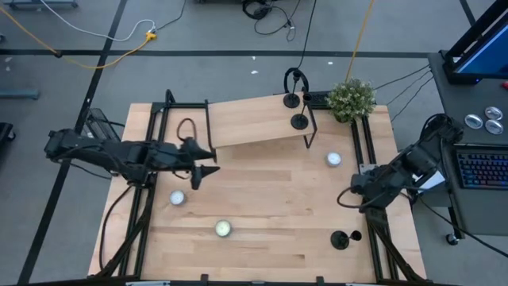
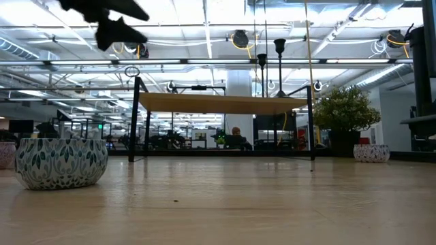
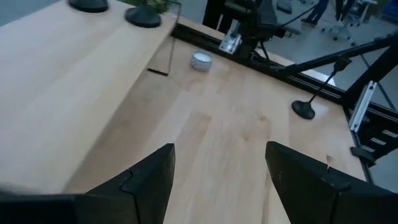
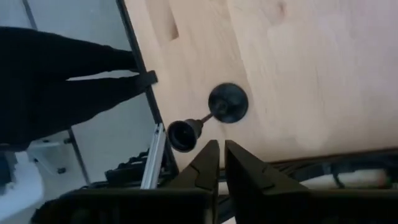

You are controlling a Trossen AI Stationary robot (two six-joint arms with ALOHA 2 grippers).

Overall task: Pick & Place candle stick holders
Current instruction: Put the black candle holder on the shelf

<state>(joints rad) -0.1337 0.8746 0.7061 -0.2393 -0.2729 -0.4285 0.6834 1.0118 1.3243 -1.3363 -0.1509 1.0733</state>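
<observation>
3 candle stick holders show from above. 2 of them stand on the raised wooden shelf (image 1: 254, 119) at the back of the table (image 1: 270, 206), one (image 1: 292, 99) at the shelf's back right corner and the other (image 1: 299, 121) just in front of it near the right edge; this looks like the place they are meant to go. the third holder (image 1: 343, 238) stands on the table near the front right corner, well apart from the shelf, so it appears to be the one not yet moved.

the right gripper (image 1: 355, 195) hangs over the right side of the table, between that holder and the shelf, with its fingers pressed together and nothing between them. in the right wrist view the holder (image 4: 214, 115) sits just beyond the closed fingertips (image 4: 214, 162), base flat on the wood and stem pointing toward the camera, so the arm seems lined up above it; the fingers would have to spread before they could take the thin stem.

the left gripper (image 1: 205, 161) moves over the left half of the table beside the shelf's left end, fingers spread and empty, clear of the right arm's working side.

3 small candles lie loose on the table: one (image 1: 333, 159) near the shelf's right leg, one (image 1: 176, 198) at the left, one (image 1: 223, 229) near the front. a potted plant (image 1: 351, 98) stands at the back right.
</observation>
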